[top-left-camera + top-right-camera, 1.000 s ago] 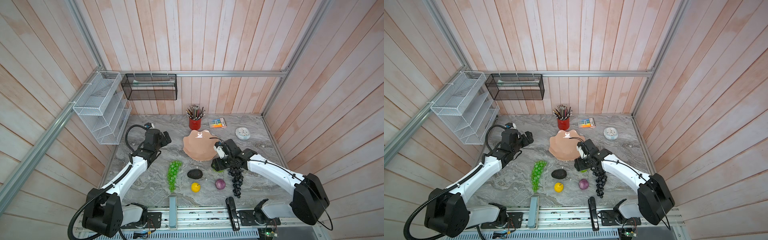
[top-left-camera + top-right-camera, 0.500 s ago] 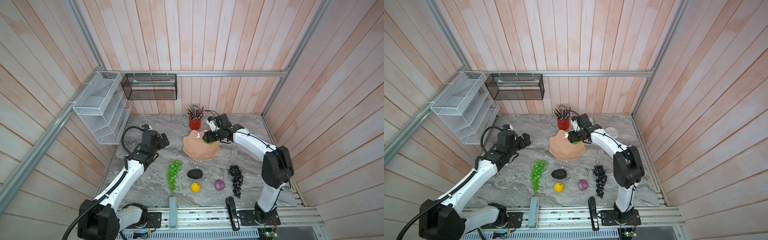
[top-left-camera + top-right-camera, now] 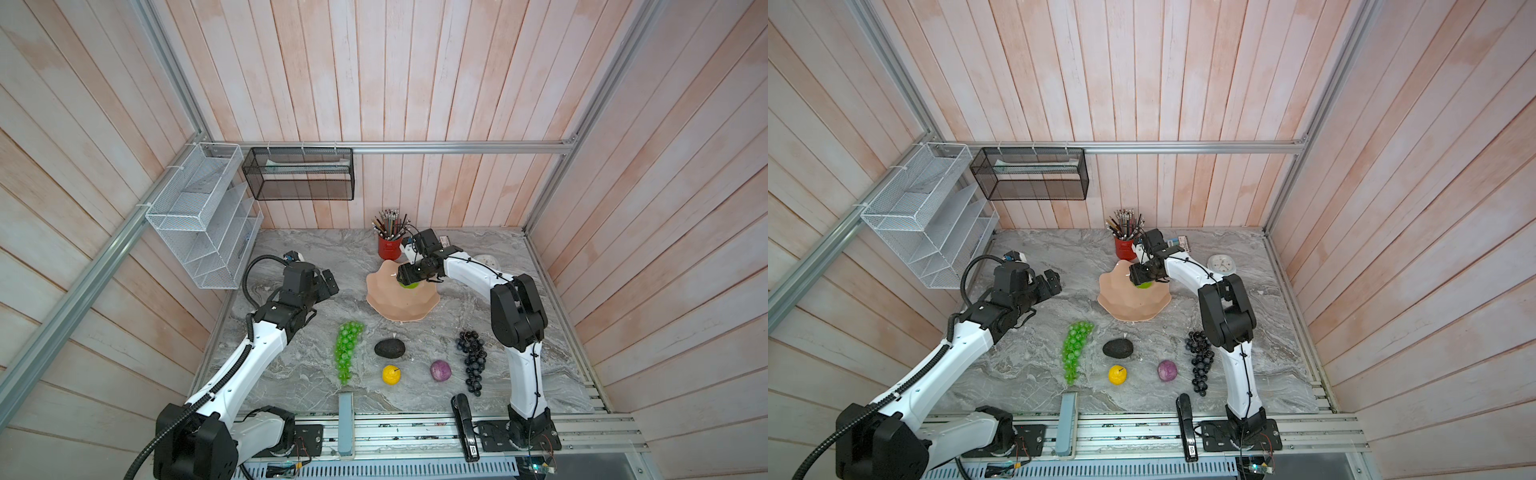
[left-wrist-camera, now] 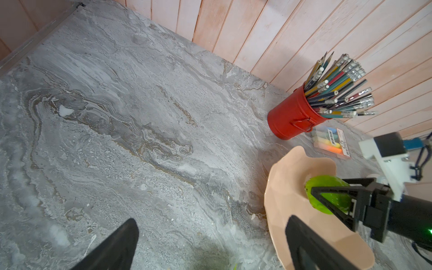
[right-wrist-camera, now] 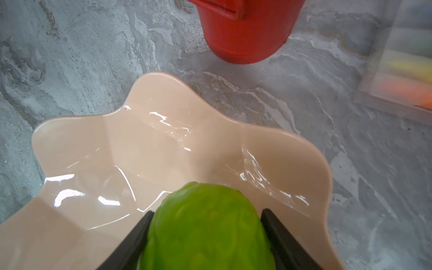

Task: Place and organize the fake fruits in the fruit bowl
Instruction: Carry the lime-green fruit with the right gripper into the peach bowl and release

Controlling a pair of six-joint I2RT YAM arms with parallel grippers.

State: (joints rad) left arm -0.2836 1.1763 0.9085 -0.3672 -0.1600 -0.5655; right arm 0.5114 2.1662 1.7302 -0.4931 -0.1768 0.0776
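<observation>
In both top views five fruits lie on the table (image 3: 291, 374): green grape bunch (image 3: 345, 351), black avocado (image 3: 389, 348), yellow fruit (image 3: 391, 374), purple ball (image 3: 440, 370), dark grape bunch (image 3: 471, 361). The sixth, the lime-green ball (image 3: 410, 286), sits clamped in the right gripper (image 3: 406, 279) above the fruit bowl (image 3: 399, 309). The left gripper (image 3: 328, 284) gapes empty, well apart. Left wrist view: one ball between the right gripper's fingers (image 4: 329, 187), over the bowl. Right wrist view: two black fingers press the ball's sides.

- The fruit bowl (image 5: 163, 145) is looking smooth and glossy — white glints are running across it.
- The bumpy lime-green ball (image 5: 205, 229) is showing a pebbled, waxy plastic skin.
- The table (image 4: 117, 117) is reading as matt, veined grey stone, finely pitted.
</observation>
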